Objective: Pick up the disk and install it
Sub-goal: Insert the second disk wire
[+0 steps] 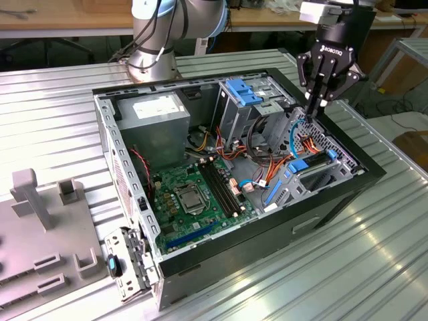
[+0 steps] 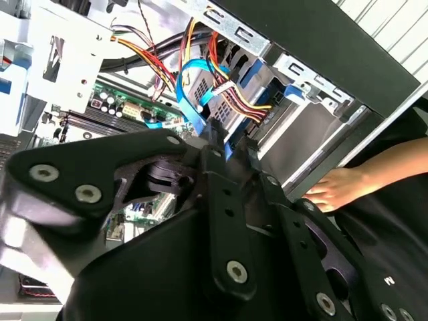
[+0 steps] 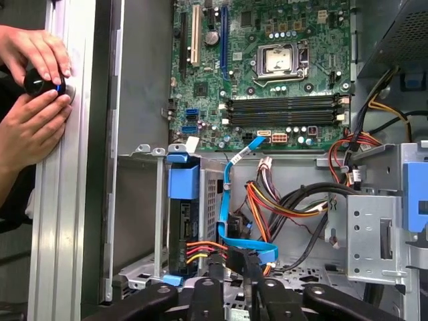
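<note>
The disk lies in the lower bay of the open computer case, at the exterior view's right. It is dark, with blue side rails. In the first wrist view the disk sits under a blue tab, with red and yellow wires running to its end. My gripper hangs just above that bay, part open, its fingertips slightly apart. A blue flat cable loops right beside the tips of the gripper. I cannot tell whether the cable is pinched between them.
Inside the case are a grey power-supply box, the green motherboard and a metal cage with a blue tab. Bundled wires crowd the bay. A person's hands hold a black knob at the table's edge. A grey fixture stands at the exterior view's left.
</note>
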Available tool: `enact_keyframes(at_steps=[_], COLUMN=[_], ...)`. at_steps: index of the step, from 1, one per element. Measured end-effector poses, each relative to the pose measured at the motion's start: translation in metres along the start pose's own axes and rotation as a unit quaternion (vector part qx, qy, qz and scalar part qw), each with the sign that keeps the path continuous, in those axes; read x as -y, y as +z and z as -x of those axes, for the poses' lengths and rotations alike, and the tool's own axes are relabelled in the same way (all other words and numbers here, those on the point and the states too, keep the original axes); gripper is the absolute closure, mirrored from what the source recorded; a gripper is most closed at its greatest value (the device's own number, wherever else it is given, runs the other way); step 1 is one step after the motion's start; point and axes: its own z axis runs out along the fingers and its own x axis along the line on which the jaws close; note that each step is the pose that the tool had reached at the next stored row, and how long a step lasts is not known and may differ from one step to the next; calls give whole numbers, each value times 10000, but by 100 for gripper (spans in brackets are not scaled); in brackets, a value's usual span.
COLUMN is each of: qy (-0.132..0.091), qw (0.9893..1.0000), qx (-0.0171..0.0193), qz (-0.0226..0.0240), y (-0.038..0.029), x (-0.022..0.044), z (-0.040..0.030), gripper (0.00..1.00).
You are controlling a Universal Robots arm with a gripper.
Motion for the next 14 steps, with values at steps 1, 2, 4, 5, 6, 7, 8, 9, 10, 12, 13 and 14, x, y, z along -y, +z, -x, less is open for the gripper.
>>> enact_keyframes(at_steps=[1,2,4,5,6,7,8,9,10,12,13,14], qy=[0,0,-1,-3,-2,-2,-2,-2,-2,-2,-2,-3], qw=[10000,10000,10000,10000,10000,10000,10000,10000,10000,10000,10000,10000], qx=[0,0,1,5,6,6,6,6,6,5,5,7], qz=[0,0,4,10,12,12,13,12,12,12,13,12], y=[0,-1,-11,-18,-19,-19,-18,-16,-10,0,10,22], x=[0,0,3,7,8,8,8,8,9,10,11,12], z=[3,3,0,-2,-2,-2,-2,0,5,20,27,41], gripper=[69,62,62,62,62,62,62,62,62,62,62,62])
